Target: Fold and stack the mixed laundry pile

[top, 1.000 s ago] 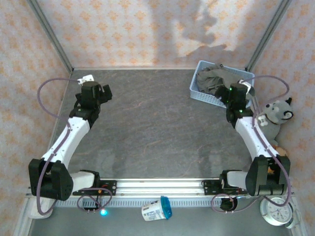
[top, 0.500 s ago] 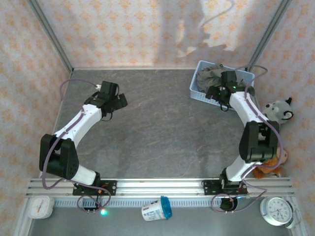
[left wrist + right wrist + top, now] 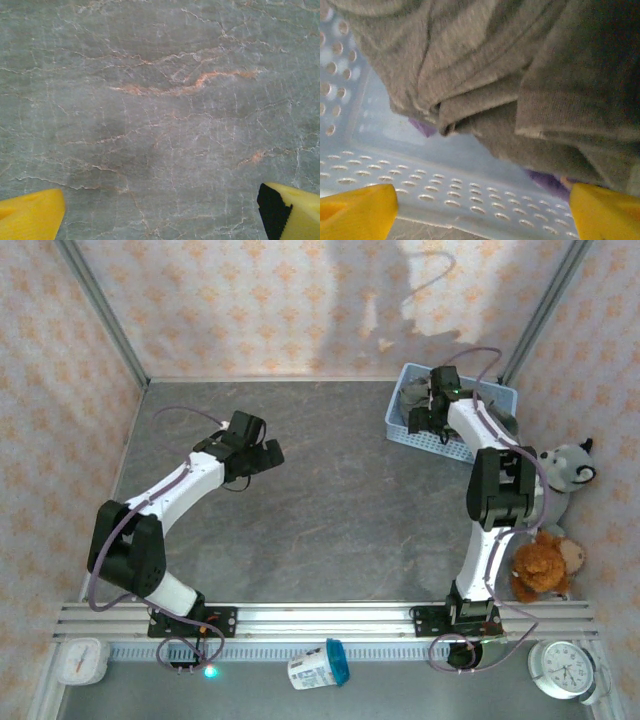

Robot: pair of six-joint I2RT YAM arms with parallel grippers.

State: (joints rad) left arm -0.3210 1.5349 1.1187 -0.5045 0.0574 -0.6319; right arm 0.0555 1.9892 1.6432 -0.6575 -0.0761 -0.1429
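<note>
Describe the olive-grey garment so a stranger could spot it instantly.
Look to the far right corner of the table, where a light blue lattice basket stands. The garment lies bunched inside it, on top. It is wrinkled olive-grey, unlike the lavender cloth peeking out beneath it.

My table [image 3: 330, 510] is grey and stone-look, veined with orange directly under my left gripper [image 3: 268, 455]. The light blue basket [image 3: 432, 440] stands on it beneath my right gripper [image 3: 418, 415]. A grey plush wolf [image 3: 562, 468] and a brown teddy [image 3: 540, 565] sit beside my right arm.
</note>
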